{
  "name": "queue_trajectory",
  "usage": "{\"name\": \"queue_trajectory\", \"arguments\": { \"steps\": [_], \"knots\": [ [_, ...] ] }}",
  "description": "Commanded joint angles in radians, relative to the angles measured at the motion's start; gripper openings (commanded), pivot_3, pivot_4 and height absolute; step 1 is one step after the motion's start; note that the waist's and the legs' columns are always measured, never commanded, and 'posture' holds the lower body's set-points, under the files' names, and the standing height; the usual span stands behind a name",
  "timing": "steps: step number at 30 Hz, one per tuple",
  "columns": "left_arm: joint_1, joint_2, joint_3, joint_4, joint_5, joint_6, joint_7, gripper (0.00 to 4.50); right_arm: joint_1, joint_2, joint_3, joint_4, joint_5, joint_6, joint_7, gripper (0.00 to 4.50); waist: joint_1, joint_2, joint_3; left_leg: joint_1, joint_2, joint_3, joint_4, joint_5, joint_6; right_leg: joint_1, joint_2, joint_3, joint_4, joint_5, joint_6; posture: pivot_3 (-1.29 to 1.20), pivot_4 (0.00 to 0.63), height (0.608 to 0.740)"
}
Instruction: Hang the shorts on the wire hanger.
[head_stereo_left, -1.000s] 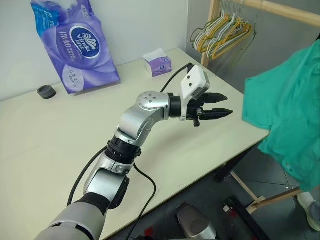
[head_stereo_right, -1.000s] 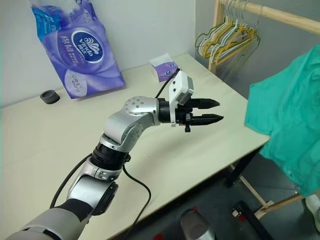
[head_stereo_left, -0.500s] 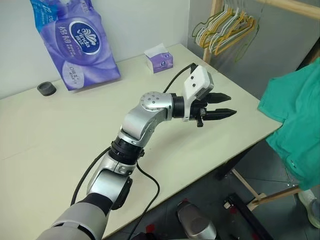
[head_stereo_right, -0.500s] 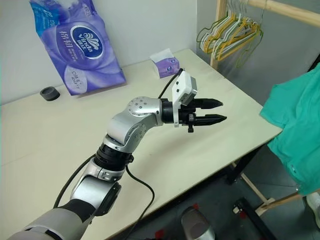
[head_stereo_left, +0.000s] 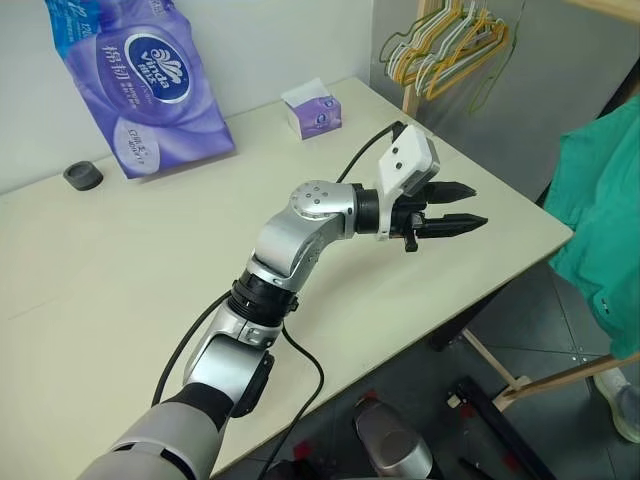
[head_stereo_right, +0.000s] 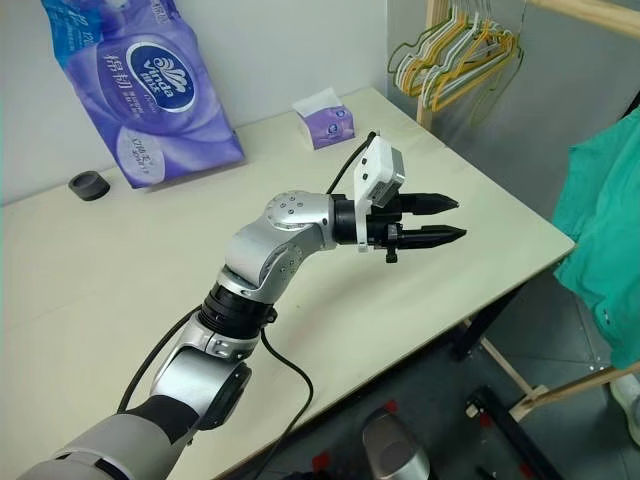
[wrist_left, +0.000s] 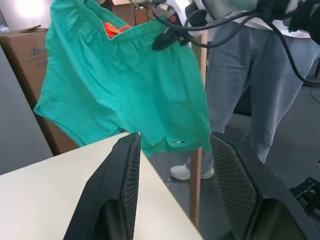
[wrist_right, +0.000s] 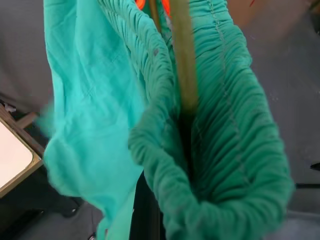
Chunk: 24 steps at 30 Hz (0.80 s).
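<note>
My left gripper (head_stereo_left: 480, 204) hangs open and level over the right end of the table, with nothing between its fingers. Past the table's edge hang the teal-green shorts (head_stereo_left: 605, 230), partly cut off by the picture's edge. In the left wrist view the shorts (wrist_left: 125, 90) hang from their gathered waistband, with an orange drawstring (wrist_left: 113, 28) at the top, and my right gripper (wrist_left: 165, 39) is at that waistband. Up close, the olive wire hanger (wrist_right: 182, 65) runs through the bunched waistband (wrist_right: 225, 125). My right gripper is shut on the hanger, its fingers mostly hidden by fabric.
On the cream table (head_stereo_left: 100, 260) stand a purple tissue pack (head_stereo_left: 135, 80), a small tissue box (head_stereo_left: 312, 108) and a black cap (head_stereo_left: 82, 176). Several hangers (head_stereo_left: 445, 45) hang on a wooden rack at the back right. A person (wrist_left: 250, 85) stands beyond the shorts.
The shorts have moved to the right, away from the table's edge and partly out of the picture. The view has shifted a little. My left gripper has kept still and open.
</note>
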<state>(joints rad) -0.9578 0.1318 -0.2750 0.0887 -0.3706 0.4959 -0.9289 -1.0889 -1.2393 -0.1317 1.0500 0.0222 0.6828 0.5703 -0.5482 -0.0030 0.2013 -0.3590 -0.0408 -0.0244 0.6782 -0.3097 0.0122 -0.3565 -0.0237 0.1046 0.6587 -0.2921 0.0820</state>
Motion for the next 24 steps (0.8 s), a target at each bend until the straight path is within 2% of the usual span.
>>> {"name": "queue_trajectory", "arguments": {
  "steps": [1, 13, 22, 24],
  "knots": [
    [-0.022, -0.002, 0.017, -0.028, -0.002, -0.009, 0.0, 2.29, -0.053, -0.011, -0.002, 0.064, -0.017, -0.01, -0.007, 0.0, 0.0, 0.0, 0.004, 0.0, 0.0, 0.0, 0.0, 0.0, 0.0, 0.0, 0.0, 0.0, 0.0, 0.0, 0.0, -0.55, 0.222, 0.74],
    [-0.027, -0.002, 0.007, -0.019, 0.0, -0.011, -0.017, 2.29, -0.059, 0.009, -0.016, 0.095, 0.008, 0.107, 0.045, 0.0, 0.0, -0.006, 0.015, 0.0, 0.0, 0.0, 0.0, 0.0, 0.0, 0.001, 0.0, 0.0, -0.001, 0.0, 0.001, -0.54, 0.24, 0.74],
    [-0.101, -0.056, 0.027, 0.083, -0.044, 0.01, -0.076, 2.29, -0.088, 0.005, -0.046, 0.087, 0.022, 0.163, 0.036, 0.0, 0.0, -0.01, 0.042, -0.002, 0.0, 0.0, 0.0, -0.001, 0.001, 0.002, 0.0, 0.0, -0.006, 0.002, 0.002, -0.53, 0.279, 0.74],
    [-0.124, -0.07, 0.03, 0.121, -0.042, -0.009, -0.093, 2.29, -0.092, 0.004, -0.05, 0.087, 0.024, 0.166, 0.032, 0.0, 0.001, -0.01, 0.043, -0.003, 0.0, 0.0, 0.0, -0.002, 0.003, 0.002, 0.0, -0.001, -0.009, 0.005, -0.001, -0.54, 0.276, 0.74]
  ]
}}
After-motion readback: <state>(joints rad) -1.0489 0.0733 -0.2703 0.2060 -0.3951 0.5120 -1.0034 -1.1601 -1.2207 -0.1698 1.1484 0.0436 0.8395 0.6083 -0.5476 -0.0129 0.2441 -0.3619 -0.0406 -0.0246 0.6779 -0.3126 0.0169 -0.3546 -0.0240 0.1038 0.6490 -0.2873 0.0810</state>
